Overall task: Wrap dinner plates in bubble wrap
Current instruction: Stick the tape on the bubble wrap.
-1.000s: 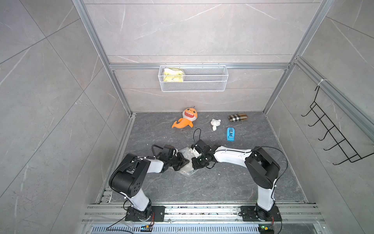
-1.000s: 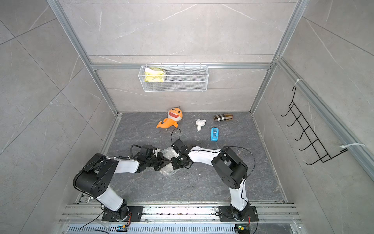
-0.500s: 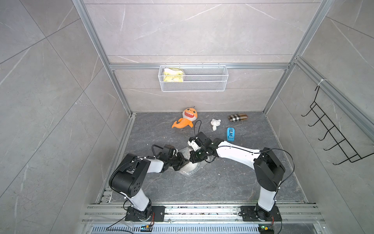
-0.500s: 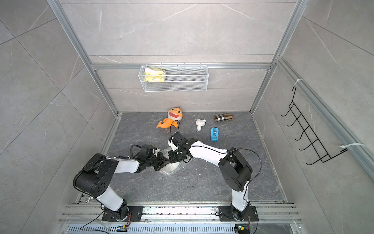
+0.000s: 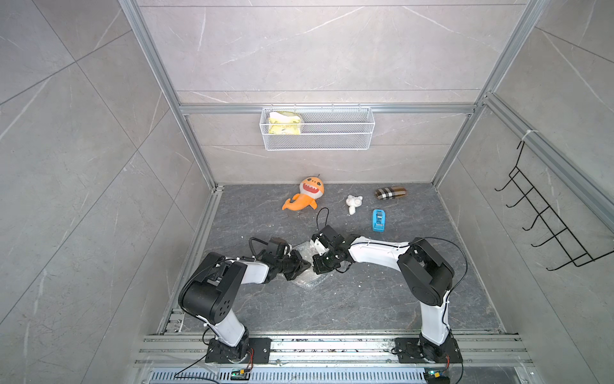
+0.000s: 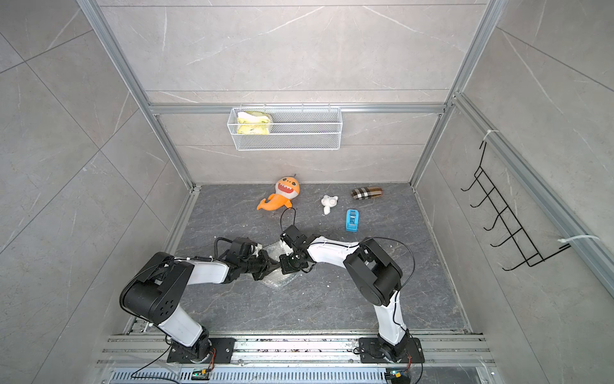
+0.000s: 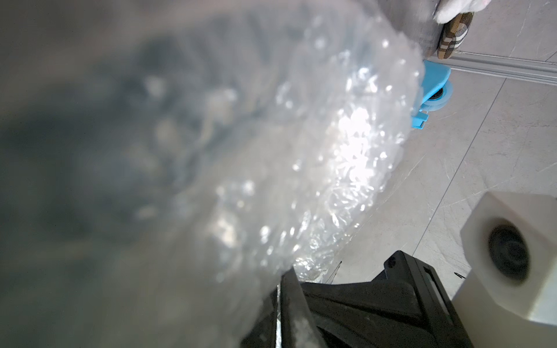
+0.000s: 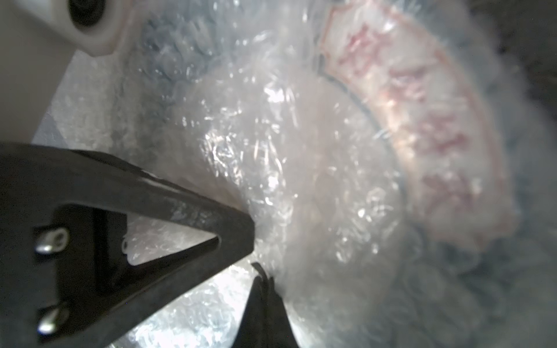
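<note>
The bubble wrap [image 5: 307,282] lies bunched around the plate [image 8: 407,129] a little left of the table's [image 5: 365,299] centre, well short of its far edge. The plate shows only as a blurred band through the plastic in the right wrist view. The left gripper [image 5: 307,265] and right gripper [image 5: 316,262] meet nearly tip to tip on the bundle, both with jaws closed. I cannot tell whether either pinches a fold.
</note>
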`<state>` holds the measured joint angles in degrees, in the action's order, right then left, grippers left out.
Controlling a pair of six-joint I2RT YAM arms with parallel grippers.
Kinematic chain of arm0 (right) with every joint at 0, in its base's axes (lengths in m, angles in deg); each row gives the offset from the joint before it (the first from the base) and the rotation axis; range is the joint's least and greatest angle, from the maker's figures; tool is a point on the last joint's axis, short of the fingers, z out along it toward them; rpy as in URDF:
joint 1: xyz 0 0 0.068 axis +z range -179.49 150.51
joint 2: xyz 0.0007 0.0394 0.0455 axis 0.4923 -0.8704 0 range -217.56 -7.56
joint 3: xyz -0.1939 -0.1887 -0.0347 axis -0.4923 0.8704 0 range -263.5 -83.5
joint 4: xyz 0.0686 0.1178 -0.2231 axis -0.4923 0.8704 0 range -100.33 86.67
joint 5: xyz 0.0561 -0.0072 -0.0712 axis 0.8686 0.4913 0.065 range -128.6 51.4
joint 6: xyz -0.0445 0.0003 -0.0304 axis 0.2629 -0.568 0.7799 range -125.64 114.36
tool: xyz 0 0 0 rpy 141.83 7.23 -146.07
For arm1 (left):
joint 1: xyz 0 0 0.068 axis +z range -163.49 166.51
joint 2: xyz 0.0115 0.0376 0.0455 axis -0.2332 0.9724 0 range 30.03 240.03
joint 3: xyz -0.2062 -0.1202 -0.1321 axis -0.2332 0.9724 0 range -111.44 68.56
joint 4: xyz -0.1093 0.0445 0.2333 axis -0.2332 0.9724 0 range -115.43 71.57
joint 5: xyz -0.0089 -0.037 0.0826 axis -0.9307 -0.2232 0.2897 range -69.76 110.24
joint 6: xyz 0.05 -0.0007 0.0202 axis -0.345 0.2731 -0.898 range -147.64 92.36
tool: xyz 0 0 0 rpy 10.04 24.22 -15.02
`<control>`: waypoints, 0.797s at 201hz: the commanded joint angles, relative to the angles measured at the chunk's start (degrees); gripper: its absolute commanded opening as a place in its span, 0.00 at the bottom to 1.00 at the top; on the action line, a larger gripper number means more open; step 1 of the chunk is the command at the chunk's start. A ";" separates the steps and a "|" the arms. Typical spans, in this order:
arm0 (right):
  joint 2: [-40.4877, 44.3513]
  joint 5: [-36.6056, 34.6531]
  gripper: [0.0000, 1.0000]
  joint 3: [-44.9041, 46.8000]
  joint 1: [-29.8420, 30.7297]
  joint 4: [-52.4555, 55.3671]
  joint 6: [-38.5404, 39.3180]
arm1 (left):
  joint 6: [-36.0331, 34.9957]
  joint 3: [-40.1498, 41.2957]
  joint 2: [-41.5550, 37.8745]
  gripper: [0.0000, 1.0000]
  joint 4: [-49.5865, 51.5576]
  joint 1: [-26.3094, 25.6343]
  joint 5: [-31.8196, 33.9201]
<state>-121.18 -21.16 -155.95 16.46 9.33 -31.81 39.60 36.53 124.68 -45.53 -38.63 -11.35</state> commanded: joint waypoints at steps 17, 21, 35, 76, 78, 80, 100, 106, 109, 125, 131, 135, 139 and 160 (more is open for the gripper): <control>-1.89 -7.61 0.01 6.02 -0.25 4.59 0.11 | -1.05 1.71 0.07 0.10 11.32 -0.14 4.19; -1.66 -7.87 0.01 6.39 -0.25 4.60 0.07 | -1.13 1.62 -0.10 0.10 11.69 -0.12 4.18; -0.39 -8.31 0.01 7.67 -0.34 4.25 -0.01 | -1.78 1.20 -0.82 0.10 12.90 -0.06 4.52; 5.35 -3.22 0.02 10.18 -0.78 1.82 -2.56 | -2.56 1.88 -0.52 0.10 13.09 0.81 4.46; 5.70 -3.20 0.02 10.45 -0.73 1.55 -2.74 | -2.56 1.88 -0.52 0.10 13.07 0.85 4.49; 6.09 -3.30 0.02 10.63 -0.77 1.40 -2.76 | -2.56 1.95 -0.52 0.10 13.09 0.81 4.45; 5.52 -5.08 0.02 11.05 -1.36 1.82 -2.27 | -2.65 1.75 0.20 0.10 12.98 0.88 4.45; 4.29 -4.67 0.02 10.93 -1.55 1.98 -2.13 | -2.64 1.68 0.50 0.10 12.66 0.86 4.25; 3.66 -4.61 0.02 10.88 -1.54 2.04 -2.04 | -2.64 1.71 0.74 0.10 12.44 0.86 4.11; 1.05 -3.88 0.02 11.30 -1.57 1.11 -2.23 | -2.36 1.75 1.32 0.10 11.67 0.84 3.54; 0.73 -3.78 0.01 11.45 -1.53 1.01 -2.38 | -2.06 1.86 1.28 0.10 11.28 0.81 3.37; 0.81 -3.72 0.01 11.45 -1.46 1.00 -2.46 | -1.89 1.96 1.17 0.10 11.10 0.82 3.18; 1.00 -3.68 0.01 11.45 -1.47 0.98 -2.47 | -1.74 1.96 0.96 0.10 10.93 0.86 3.04; 4.11 -4.70 0.02 10.27 -1.44 3.09 -1.51 | -1.59 1.10 -0.93 0.11 11.70 0.81 2.40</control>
<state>-115.83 -20.84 -147.05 15.59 3.21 -33.34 38.56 36.42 123.32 -43.02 -38.20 -11.24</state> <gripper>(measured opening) 0.042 0.105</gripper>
